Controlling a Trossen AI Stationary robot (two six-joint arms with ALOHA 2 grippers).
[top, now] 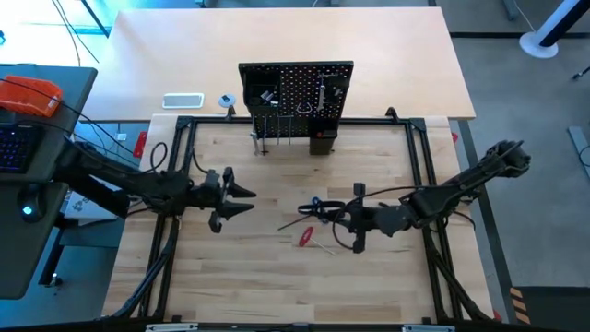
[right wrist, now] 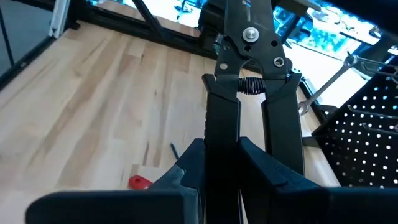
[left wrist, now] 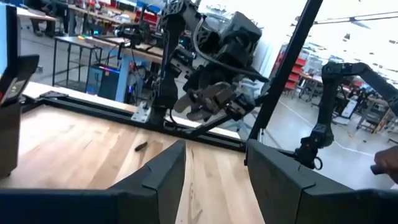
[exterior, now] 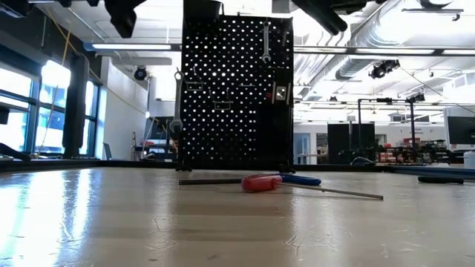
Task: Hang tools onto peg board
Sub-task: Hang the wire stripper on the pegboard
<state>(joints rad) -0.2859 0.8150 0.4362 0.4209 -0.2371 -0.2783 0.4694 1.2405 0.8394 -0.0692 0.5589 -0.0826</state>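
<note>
While right gripper (right wrist: 221, 165) clamps black pliers (right wrist: 252, 93) by one handle, mid-table | peg board (top: 297, 92) at 12 o'clock | risk: pliers pivot, miss hook | left gripper (top: 241, 199) open, moving at 9 o'clock

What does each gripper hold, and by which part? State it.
The right gripper holds the black pliers, its fingers clamped on one handle, head pointing away. The left gripper is open and holds nothing.
</note>
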